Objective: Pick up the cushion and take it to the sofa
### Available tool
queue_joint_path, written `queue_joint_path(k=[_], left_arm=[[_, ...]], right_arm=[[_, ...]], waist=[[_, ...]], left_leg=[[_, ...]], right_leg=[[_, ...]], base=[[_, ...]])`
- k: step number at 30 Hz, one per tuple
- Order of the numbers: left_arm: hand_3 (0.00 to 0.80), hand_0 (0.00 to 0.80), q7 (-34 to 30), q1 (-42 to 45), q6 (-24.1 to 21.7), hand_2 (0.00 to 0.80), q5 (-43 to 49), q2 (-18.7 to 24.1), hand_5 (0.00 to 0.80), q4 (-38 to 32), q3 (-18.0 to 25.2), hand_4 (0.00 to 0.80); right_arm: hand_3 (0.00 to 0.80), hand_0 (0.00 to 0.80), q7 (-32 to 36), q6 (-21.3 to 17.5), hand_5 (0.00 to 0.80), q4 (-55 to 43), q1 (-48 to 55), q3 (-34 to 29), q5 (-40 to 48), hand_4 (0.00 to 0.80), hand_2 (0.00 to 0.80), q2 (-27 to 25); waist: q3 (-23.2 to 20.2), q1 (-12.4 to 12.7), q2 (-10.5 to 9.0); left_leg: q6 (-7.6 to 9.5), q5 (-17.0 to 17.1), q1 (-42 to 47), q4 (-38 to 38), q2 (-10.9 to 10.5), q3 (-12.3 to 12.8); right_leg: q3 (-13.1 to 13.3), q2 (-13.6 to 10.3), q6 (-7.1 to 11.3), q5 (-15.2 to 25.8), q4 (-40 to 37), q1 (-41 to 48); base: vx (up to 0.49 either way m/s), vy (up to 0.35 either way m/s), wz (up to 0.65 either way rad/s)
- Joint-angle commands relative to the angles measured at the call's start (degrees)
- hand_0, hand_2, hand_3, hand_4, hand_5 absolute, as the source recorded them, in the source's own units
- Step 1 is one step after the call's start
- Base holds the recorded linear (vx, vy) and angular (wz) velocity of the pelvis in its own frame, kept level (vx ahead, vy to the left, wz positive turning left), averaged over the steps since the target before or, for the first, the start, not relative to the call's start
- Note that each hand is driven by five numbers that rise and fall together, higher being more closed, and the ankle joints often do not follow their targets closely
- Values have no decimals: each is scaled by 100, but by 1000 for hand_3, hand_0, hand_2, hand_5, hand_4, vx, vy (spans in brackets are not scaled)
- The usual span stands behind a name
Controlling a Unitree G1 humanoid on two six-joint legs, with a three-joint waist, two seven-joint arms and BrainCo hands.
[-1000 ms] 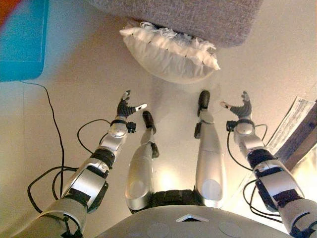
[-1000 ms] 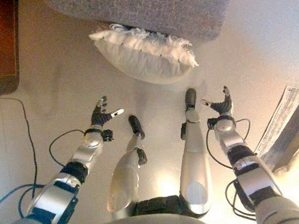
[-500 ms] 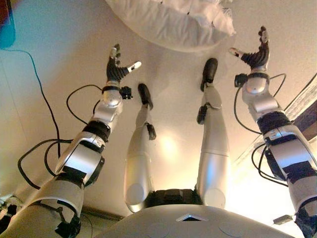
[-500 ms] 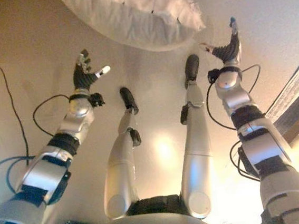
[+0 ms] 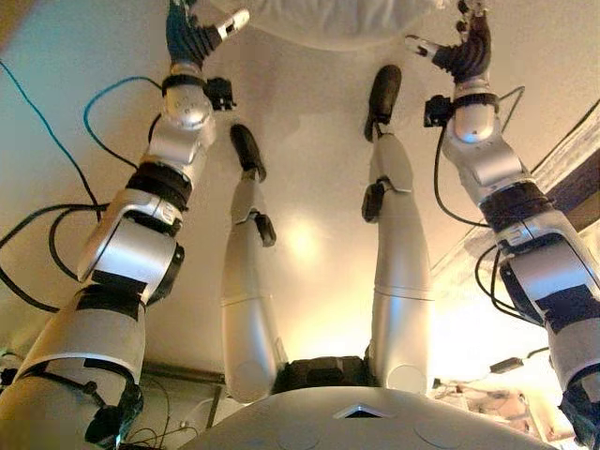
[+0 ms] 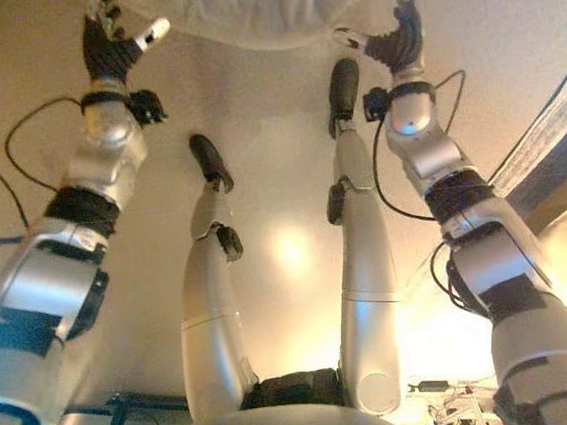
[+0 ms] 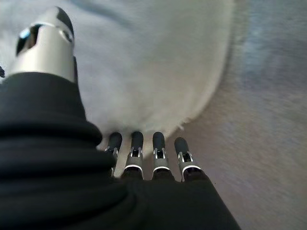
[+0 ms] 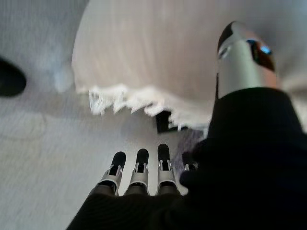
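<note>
white cushion (image 6: 244,10) at 12 o'clock, cut off in eye views; fringe clear only by right wrist. left hand (image 5: 192,36) and right hand (image 5: 461,52) open, empty, either side.

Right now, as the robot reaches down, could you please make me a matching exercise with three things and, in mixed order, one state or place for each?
Column 1:
1. white cushion
2. left hand
3. right hand

Column 2:
A. open, reaching toward the cushion's fringed edge, not touching it yet
B. lying on the floor, between the two hands
C. open, fingers straight, tips close by the cushion's plain rounded edge

Pairs: 1-B, 2-C, 3-A
</note>
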Motion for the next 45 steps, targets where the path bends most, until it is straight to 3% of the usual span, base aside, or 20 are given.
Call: queue_joint_path(k=[1,6,7,12,13,14,15,17,18,21,22,23,33,38,45], left_arm=[[0,0,116,-478,21,0,-130,408,0,159,151,0],[0,0,-323,-930,-65,0,-494,435,0,394,20,0],[0,0,-909,-1271,-121,0,-533,426,0,367,-200,0],[0,0,-1540,-1365,24,0,-820,314,0,105,-486,0],[467,467,-1584,-1353,85,467,-858,287,467,84,-496,467],[467,467,-1584,-1353,85,467,-857,287,467,83,-496,467],[631,631,-1612,-1337,147,631,-905,244,631,75,-522,631],[662,662,-1674,-1342,170,662,-950,226,662,75,-528,662],[800,800,-1794,-1354,184,800,-1022,189,800,53,-547,800],[800,800,-2078,-1412,200,800,-1210,128,800,34,-576,800],[800,800,-2162,-1448,215,800,-1253,111,800,25,-593,800],[800,800,-2259,-1475,229,800,-1324,86,800,7,-613,800],[800,800,-2652,-1500,295,800,-1951,-121,800,-351,-651,800],[800,800,-2954,-780,50,800,-2576,-290,800,-1064,-457,800],[800,800,-3115,464,-384,800,-2162,-518,800,-1784,-157,800]], right_arm=[[0,0,248,-297,0,-79,-315,254,217,0,0,164],[0,0,603,-253,0,88,-735,470,464,0,0,291],[0,0,904,-413,0,64,-978,632,679,0,0,360],[0,0,1311,-484,0,-237,-1127,721,987,0,0,427],[0,0,1360,-485,0,-245,-1158,736,1014,0,0,441],[0,0,1360,-485,0,-245,-1159,736,1014,0,0,441],[0,0,1458,-416,0,-244,-1239,756,1050,0,0,490],[0,0,1486,-388,0,-232,-1280,769,1057,0,0,521],[0,0,1573,-360,0,-211,-1352,805,1143,0,0,565],[0,0,1735,-333,0,-132,-1502,841,1425,0,0,676],[467,467,1830,-343,467,-98,-1551,850,1533,467,467,707],[775,775,1891,-368,775,-78,-1596,853,1606,775,775,740],[800,800,1939,-448,800,-100,-1815,782,1785,800,800,967],[800,800,1708,-456,800,-502,-1414,534,1367,800,800,886],[800,800,1239,-514,800,-1377,-336,232,668,800,800,735]], waist=[[-27,29,-244],[-27,25,-277],[-27,32,-311],[-27,48,-314],[-27,56,-319],[-27,56,-319],[-27,70,-332],[-27,77,-336],[-27,97,-347],[-27,127,-379],[-27,135,-386],[-27,144,-389],[-27,211,-394],[-27,278,-354],[-27,299,-380]], left_leg=[[162,-336,-215,685,315,-475],[130,-285,-316,645,318,-512],[106,-238,-401,548,292,-553],[73,-160,-498,420,228,-593],[73,-157,-519,424,223,-607],[73,-157,-519,425,223,-607],[65,-148,-570,434,217,-636],[62,-143,-587,425,216,-646],[51,-135,-648,417,218,-663],[38,-122,-751,434,218,-716],[29,-124,-782,433,222,-732],[25,-119,-816,434,222,-746],[-5,-123,-1017,451,213,-845],[-38,-117,-1049,417,178,-909],[-51,-152,-826,533,174,-950]], right_leg=[[346,-418,862,15,141,-175],[344,-388,871,30,77,-223],[318,-360,881,69,-81,-231],[317,-291,921,107,-246,-217],[318,-288,928,104,-256,-216],[318,-288,928,104,-256,-216],[324,-274,937,96,-277,-220],[326,-270,944,94,-297,-218],[316,-275,955,94,-317,-252],[305,-279,969,98,-348,-288],[298,-284,975,95,-367,-297],[295,-291,981,95,-377,-313],[264,-348,1023,84,-488,-373],[266,-384,1061,125,-604,-367],[326,-394,1056,138,-589,-125]], base=[[-3,27,-5],[0,14,-1],[0,0,0],[12,14,2],[30,35,2],[0,0,0],[0,0,0],[0,0,0],[0,0,0],[1,-2,-1],[0,0,0],[-9,-20,3],[-1,-1,0],[-8,13,1],[-32,25,-7]])
